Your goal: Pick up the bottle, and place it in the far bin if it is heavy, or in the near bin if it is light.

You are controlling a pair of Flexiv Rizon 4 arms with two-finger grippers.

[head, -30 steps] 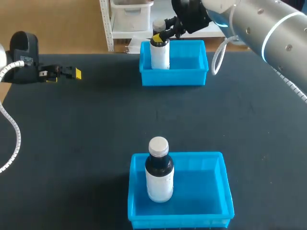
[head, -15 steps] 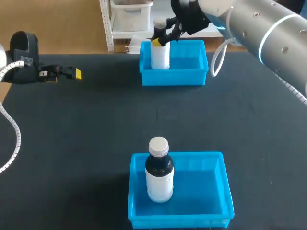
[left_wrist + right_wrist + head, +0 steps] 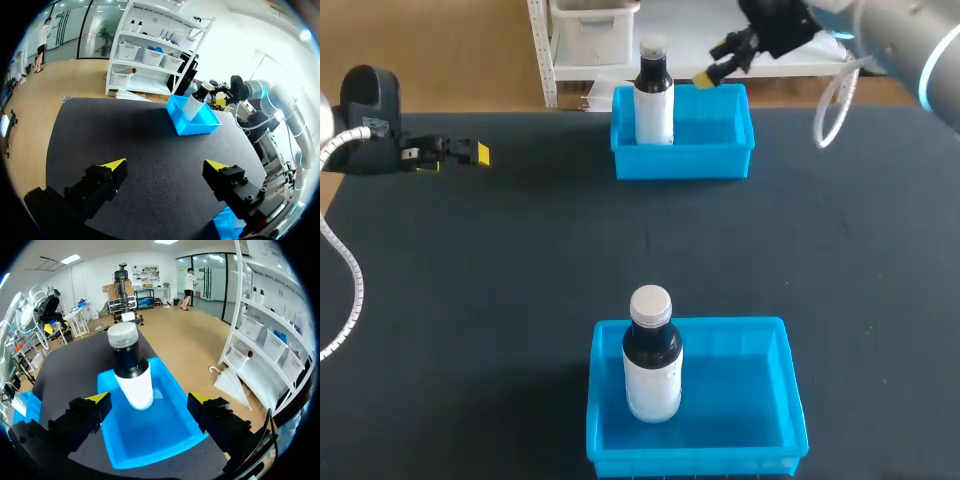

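Head view, bottle (image 3: 654,98): upright in the far bin (image 3: 682,160), at its left end, touched by nothing.
Head view, right arm (image 3: 905,35): a second ago closed about the bottle's neck; now drawn back and to the right, beyond the bin's far wall. Right jaws spread and holding nothing.
Head view, left arm (image 3: 368,100): unmoved at the left edge of the tabletop (image 3: 510,280). Left jaws well apart from both bins; gap not readable from here.
Head view, near bin (image 3: 775,400): unchanged, holding a second bottle (image 3: 652,360), upright.
Left wrist view, left jaws: spread, nothing between them, bare tabletop (image 3: 145,150) ahead.
Left wrist view, far bin (image 3: 200,122): well ahead, bottle (image 3: 194,102) standing in it, right arm (image 3: 265,92) just beyond.
Right wrist view, right jaws: spread, bottle (image 3: 131,370) ahead of them and clear of both yellow tips.
Right wrist view, far bin (image 3: 150,440): bottle resting on its floor.
Finding: release made, bottle left in the far bin. Judged sorted as heavy, placement step complete.
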